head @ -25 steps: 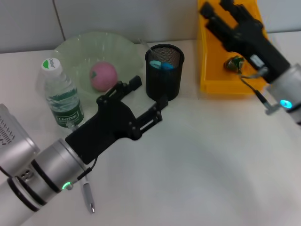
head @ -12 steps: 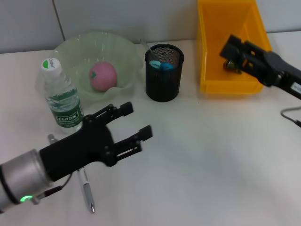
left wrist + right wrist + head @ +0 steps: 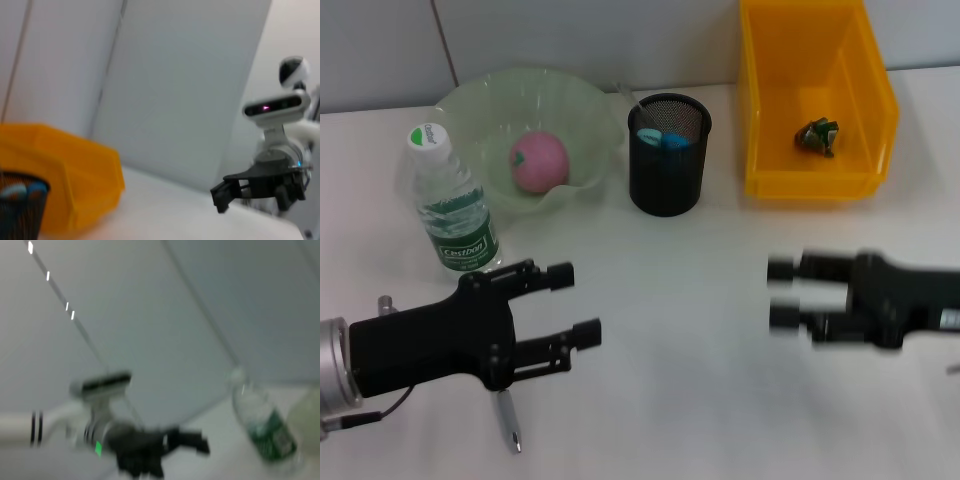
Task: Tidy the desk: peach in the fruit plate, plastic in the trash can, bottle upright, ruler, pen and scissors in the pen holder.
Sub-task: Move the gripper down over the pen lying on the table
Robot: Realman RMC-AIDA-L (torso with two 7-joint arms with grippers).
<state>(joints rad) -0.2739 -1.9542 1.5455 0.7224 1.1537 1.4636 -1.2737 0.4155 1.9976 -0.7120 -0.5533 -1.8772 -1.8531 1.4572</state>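
Note:
The pink peach (image 3: 540,162) lies in the pale green fruit plate (image 3: 575,100). Next to it the bottle (image 3: 450,200) stands upright; it also shows in the right wrist view as bottle (image 3: 262,432). The black mesh pen holder (image 3: 668,165) holds blue-handled scissors (image 3: 663,138), and a thin clear ruler (image 3: 625,97) leans out of it. Crumpled plastic (image 3: 817,135) lies in the yellow trash can (image 3: 810,185). A silver pen (image 3: 508,422) lies on the table, partly under my left gripper (image 3: 575,303), which is open and empty. My right gripper (image 3: 781,293) hovers open and empty at right.
The white desk runs to a grey wall behind. In the left wrist view the yellow trash can (image 3: 80,170) and pen holder (image 3: 20,210) show, with the right gripper (image 3: 235,190) farther off. The left gripper (image 3: 195,444) appears in the right wrist view.
My right gripper has left the yellow trash can and come down to the near right of the desk. My left gripper has drawn back from the pen holder toward the near left, above the pen.

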